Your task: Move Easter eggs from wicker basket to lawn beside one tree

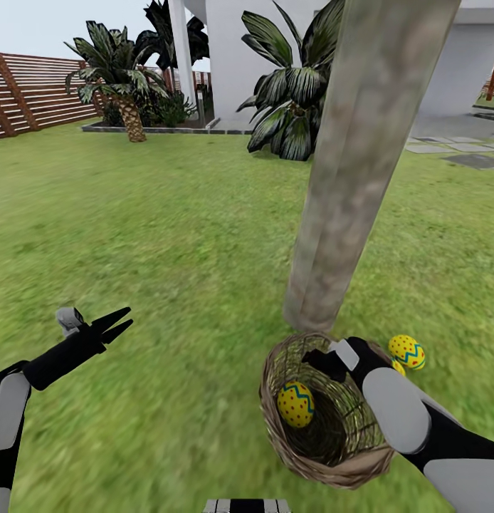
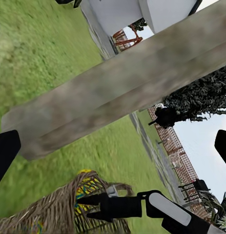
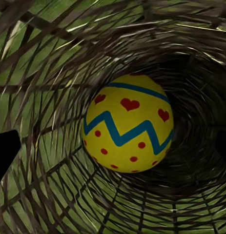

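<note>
**One egg remaining in the basket**

You are reaching the right gripper (image 1: pixel 331 362) over the wicker basket (image 1: pixel 325 456) at the tree (image 1: pixel 361 164); its finger spread is unclear. The last Easter egg (image 1: pixel 296 404) is lying inside at 9 o'clock. Another egg (image 1: pixel 407 351) is resting on the lawn (image 1: pixel 169 235). The left gripper (image 1: pixel 120 323) is hanging parted, idle.

We see glossy black arms with light grey shell panels, and the left gripper (image 1: pixel 119 322) ends in slim, pointed black fingers (image 1: pixel 113 317).

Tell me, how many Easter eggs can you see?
3. One egg is inside the basket. Two lie on the grass by the tree: one in plain sight, another mostly hidden behind the right arm.
</note>
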